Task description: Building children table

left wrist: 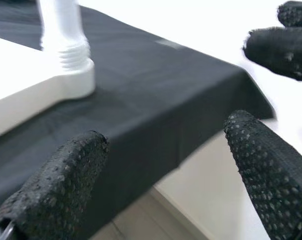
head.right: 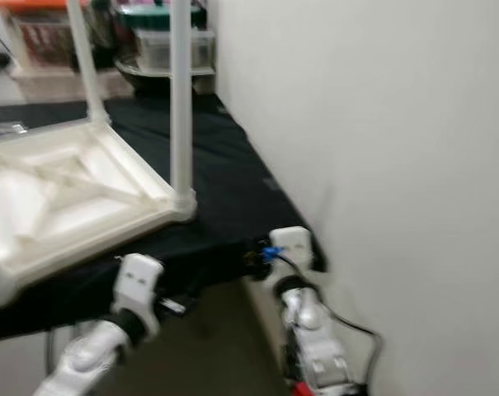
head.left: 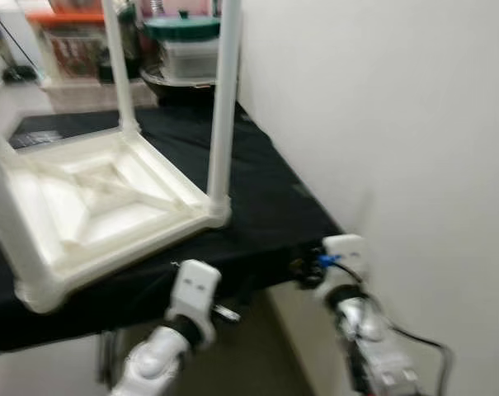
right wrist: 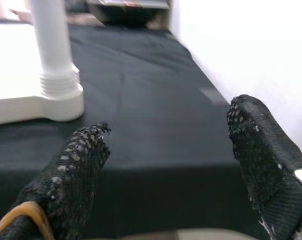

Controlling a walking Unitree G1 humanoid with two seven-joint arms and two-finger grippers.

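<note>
Black cloth covers a long work surface [head.left: 257, 198] that runs beside a plain white wall [head.left: 397, 124]; at its far end stand clear plastic storage boxes with a dark green lid [head.left: 183, 37] and an orange-lidded bin [head.left: 68, 33], all blurred. On the cloth lies the white plastic children's table [head.left: 101, 206], turned upside down so its ribbed underside faces up. Three white tubular legs show: one screwed into the near corner socket [head.left: 222, 107], another rising from the far corner [head.left: 119, 66], and a third at the left edge [head.left: 6, 223].

Both arms sit low, just in front of the surface's near edge. The left gripper [left wrist: 165, 175] has its two black, dotted fingers [left wrist: 56, 185] spread wide, holding nothing, aimed at the cloth edge near the corner socket. The right gripper [right wrist: 165, 165] is likewise spread wide and empty, its fingers [right wrist: 263, 150] pointing over the cloth to the right of the same corner leg, close to the wall.
</note>
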